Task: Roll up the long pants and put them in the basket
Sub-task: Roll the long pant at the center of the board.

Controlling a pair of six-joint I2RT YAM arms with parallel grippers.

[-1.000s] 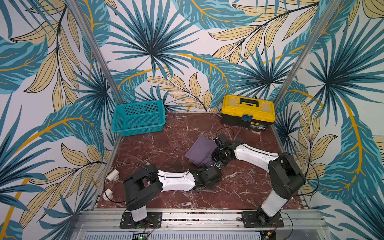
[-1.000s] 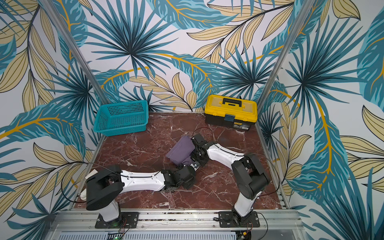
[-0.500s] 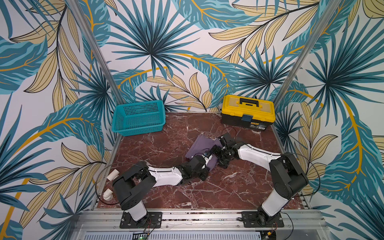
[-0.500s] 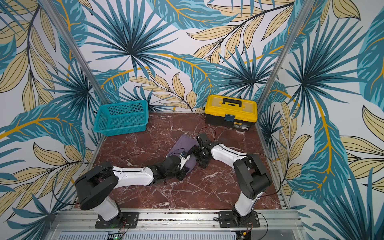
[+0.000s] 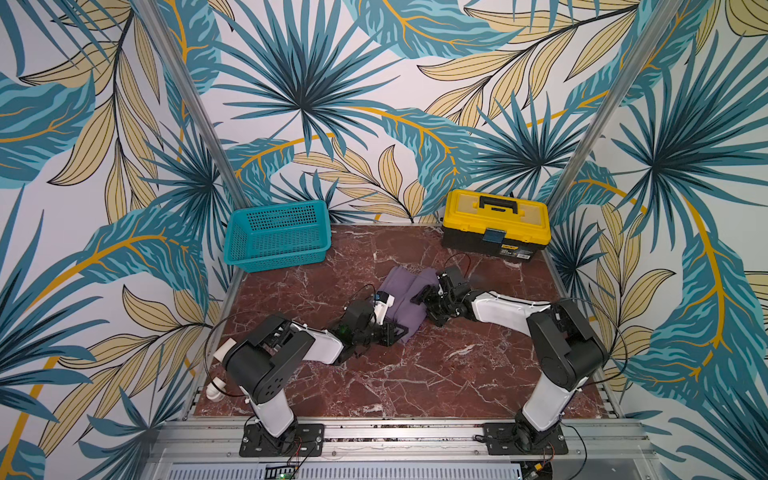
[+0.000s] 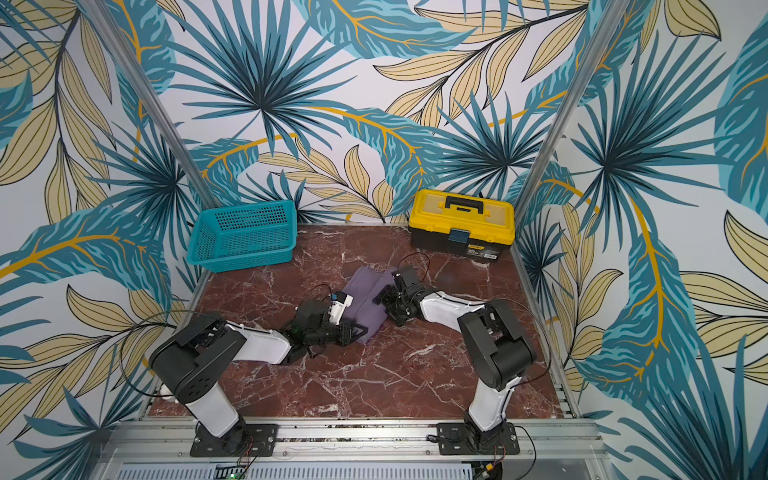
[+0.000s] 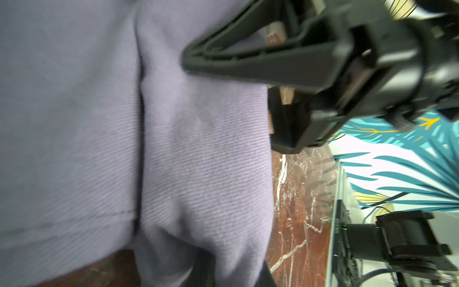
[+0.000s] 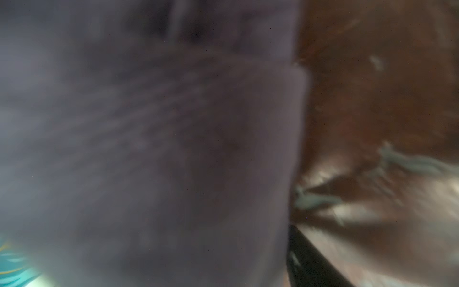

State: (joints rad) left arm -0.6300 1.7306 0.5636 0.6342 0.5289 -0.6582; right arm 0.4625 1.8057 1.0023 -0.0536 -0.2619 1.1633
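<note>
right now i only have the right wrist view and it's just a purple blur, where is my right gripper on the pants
observer: the right gripper sits at the edge of the long pants on the right arm's side; they lie as a folded bundle.
operator: are its jaws open or shut
observer: open. in the left wrist view they stand apart, with one finger lying over the cloth.
operator: and the left arm
observer: the left gripper is at the bundle's near corner and seems to pinch a fold of the cloth.
</note>
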